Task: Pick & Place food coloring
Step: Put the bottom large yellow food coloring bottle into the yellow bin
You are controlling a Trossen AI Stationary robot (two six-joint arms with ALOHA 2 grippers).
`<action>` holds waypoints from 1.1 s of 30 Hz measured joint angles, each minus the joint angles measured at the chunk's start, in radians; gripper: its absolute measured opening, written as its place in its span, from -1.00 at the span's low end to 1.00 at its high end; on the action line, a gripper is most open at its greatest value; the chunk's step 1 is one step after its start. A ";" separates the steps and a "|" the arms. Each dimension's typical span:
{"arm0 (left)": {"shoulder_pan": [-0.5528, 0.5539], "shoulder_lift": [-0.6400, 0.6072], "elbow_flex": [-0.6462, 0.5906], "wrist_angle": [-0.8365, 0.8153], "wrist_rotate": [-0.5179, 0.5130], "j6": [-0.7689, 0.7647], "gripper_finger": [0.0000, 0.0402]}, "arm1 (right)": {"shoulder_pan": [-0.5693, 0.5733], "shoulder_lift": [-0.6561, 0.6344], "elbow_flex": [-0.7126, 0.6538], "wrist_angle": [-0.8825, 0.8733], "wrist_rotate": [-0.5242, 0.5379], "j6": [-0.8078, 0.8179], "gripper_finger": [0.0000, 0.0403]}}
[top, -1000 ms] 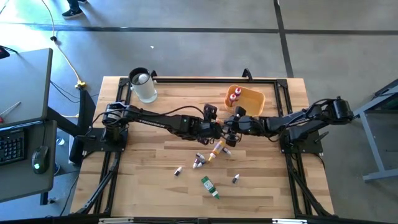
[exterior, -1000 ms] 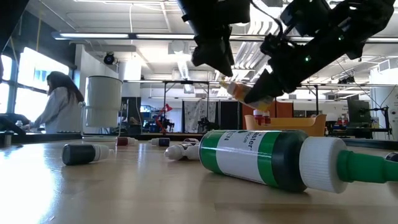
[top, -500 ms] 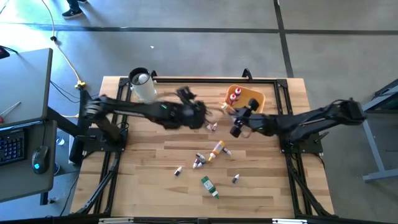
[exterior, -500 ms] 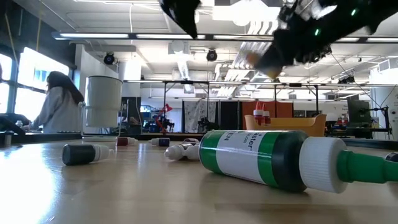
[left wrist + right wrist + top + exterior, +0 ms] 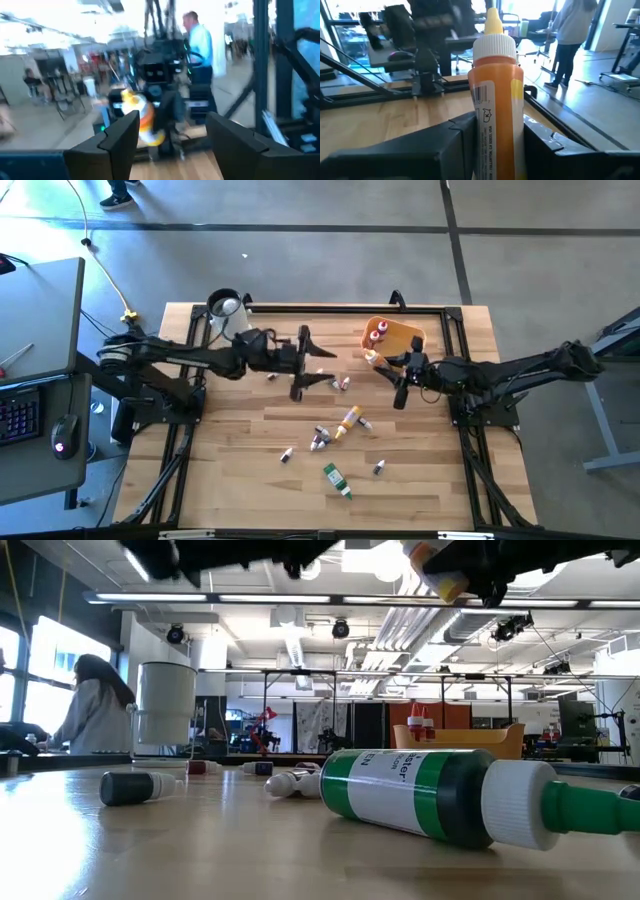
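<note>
Orange bottle [image 5: 496, 105] clamped upright between the fingers of the right pincer [image 5: 397, 376], white collar and yellow tip clear above them — held over the table [image 5: 250, 480] just beside the orange-yellow tray [image 5: 412, 338], where two red bottles [image 5: 376, 332] stand. Left pincer [image 5: 300, 365] spread wide, holding nothing, well apart above the table's middle. Green bottle [image 5: 440, 795] on its side nearest the low camera; other small bottles [image 5: 335, 430] scattered — colours too small to tell. Left wrist view blurred.
</note>
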 joint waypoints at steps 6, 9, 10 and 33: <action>-0.011 0.086 -0.070 0.141 -0.033 -0.129 0.11 | -0.001 0.103 0.000 0.100 -0.038 0.025 -0.44; -0.011 0.129 -0.070 0.085 -0.036 -0.180 0.11 | -0.001 0.176 0.000 0.198 -0.050 0.019 -0.44; -0.010 0.141 -0.069 0.072 -0.038 -0.176 0.11 | -0.001 0.200 0.000 0.220 -0.060 0.017 -0.44; -0.016 0.200 -0.030 0.366 -0.101 -0.247 0.11 | -0.020 0.338 0.000 0.523 -0.075 -0.033 -0.44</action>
